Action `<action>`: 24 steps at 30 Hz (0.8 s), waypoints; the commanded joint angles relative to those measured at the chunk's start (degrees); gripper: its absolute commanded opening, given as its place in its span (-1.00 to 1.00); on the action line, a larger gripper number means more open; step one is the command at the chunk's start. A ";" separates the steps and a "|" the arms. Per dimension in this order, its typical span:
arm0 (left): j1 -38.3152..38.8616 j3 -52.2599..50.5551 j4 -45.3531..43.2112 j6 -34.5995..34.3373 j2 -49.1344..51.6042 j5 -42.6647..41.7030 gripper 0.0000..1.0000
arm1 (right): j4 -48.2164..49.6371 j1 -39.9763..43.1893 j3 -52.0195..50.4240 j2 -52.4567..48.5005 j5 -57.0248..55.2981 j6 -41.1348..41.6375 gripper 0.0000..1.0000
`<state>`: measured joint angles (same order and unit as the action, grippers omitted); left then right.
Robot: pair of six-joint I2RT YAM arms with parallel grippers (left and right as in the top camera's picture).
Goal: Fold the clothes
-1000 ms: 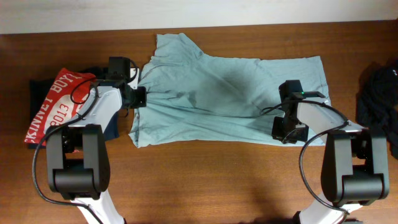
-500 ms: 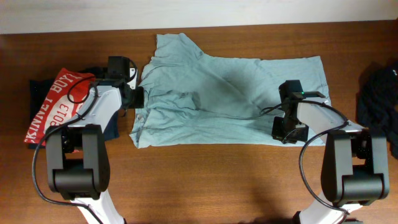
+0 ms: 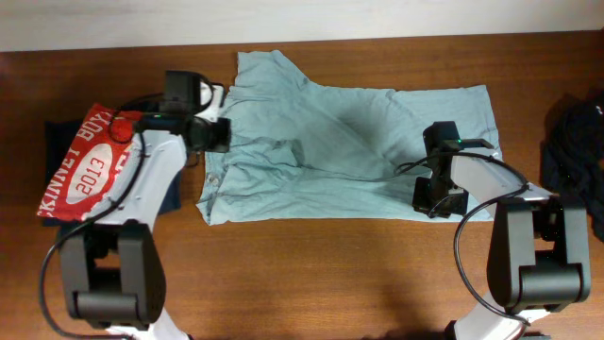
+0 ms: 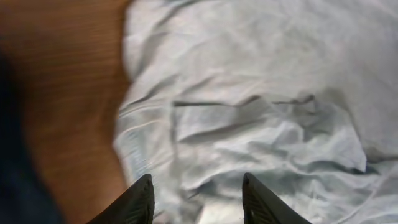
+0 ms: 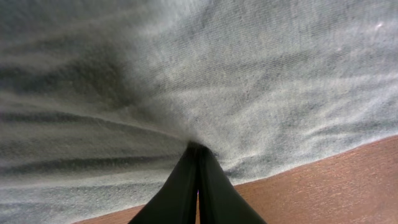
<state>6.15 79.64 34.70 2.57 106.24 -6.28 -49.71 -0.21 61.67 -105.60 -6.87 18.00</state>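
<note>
The clothes [image 3: 359,142], a pale grey-blue t-shirt, lie spread across the middle of the wooden table. My left gripper [image 3: 219,134] hovers over the shirt's left edge, open, with nothing between its fingers. In the left wrist view the left gripper [image 4: 198,196] stands above crumpled fabric of the clothes [image 4: 267,93]. My right gripper [image 3: 427,204] is at the shirt's lower right edge. In the right wrist view the right gripper [image 5: 198,149] is shut, pinching the clothes [image 5: 249,74], and wrinkles run to its tips.
A red t-shirt [image 3: 80,170] with white lettering lies on a dark garment [image 3: 57,132] at the left. A black garment [image 3: 576,142] sits at the right edge. Bare wood [image 3: 311,274] shows in front of the shirt.
My left gripper has opened, let go of the shirt's left edge and shifted toward the far side. A small fold of fabric stays behind it. The right arm has not moved.
</note>
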 commanded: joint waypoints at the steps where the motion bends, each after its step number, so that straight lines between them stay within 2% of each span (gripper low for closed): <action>1: 0.72 0.22 -2.84 2.25 5.40 -1.49 -0.10 | 0.44 0.22 -1.55 -2.45 -2.80 0.72 -0.88; 4: 0.72 0.22 -4.09 2.23 7.89 -1.70 -0.20 | 0.42 0.22 -1.55 -2.45 -2.80 0.72 -0.89; 8: 0.72 0.24 -4.59 2.27 9.86 -1.66 -0.24 | 0.46 0.22 -1.55 -2.45 -2.80 0.72 -0.88; 10: 0.72 0.22 -4.87 2.27 10.36 -1.66 -0.43 | 0.44 0.22 -1.55 -2.45 -2.80 0.74 -0.88; 13: 0.72 0.22 -5.73 2.25 10.56 -1.46 -0.95 | 0.44 0.22 -1.55 -2.45 -2.80 0.72 -0.88; 14: 0.72 0.24 -6.12 2.25 10.56 -1.46 -0.99 | 0.44 0.22 -1.55 -2.45 -2.82 0.74 -0.88; 18: 0.72 0.24 -7.39 2.23 10.56 -1.49 -0.99 | 0.42 0.22 -1.55 -2.45 -2.82 0.72 -0.88; 22: 0.72 0.24 -4.94 2.23 10.56 -1.51 -0.99 | 0.37 0.22 -1.55 -2.45 -2.82 0.72 -0.88; 23: 0.72 0.24 -4.39 2.23 10.56 -1.53 -0.94 | 0.39 0.22 -1.55 -2.45 -2.82 0.72 -0.88; 24: 0.72 0.24 -4.09 2.23 10.56 -1.77 -0.74 | 0.42 0.22 -1.55 -2.45 -2.82 0.72 -0.88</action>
<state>7.11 79.61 29.78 4.32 116.16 -7.11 -49.71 -0.21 61.67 -105.60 -6.87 18.02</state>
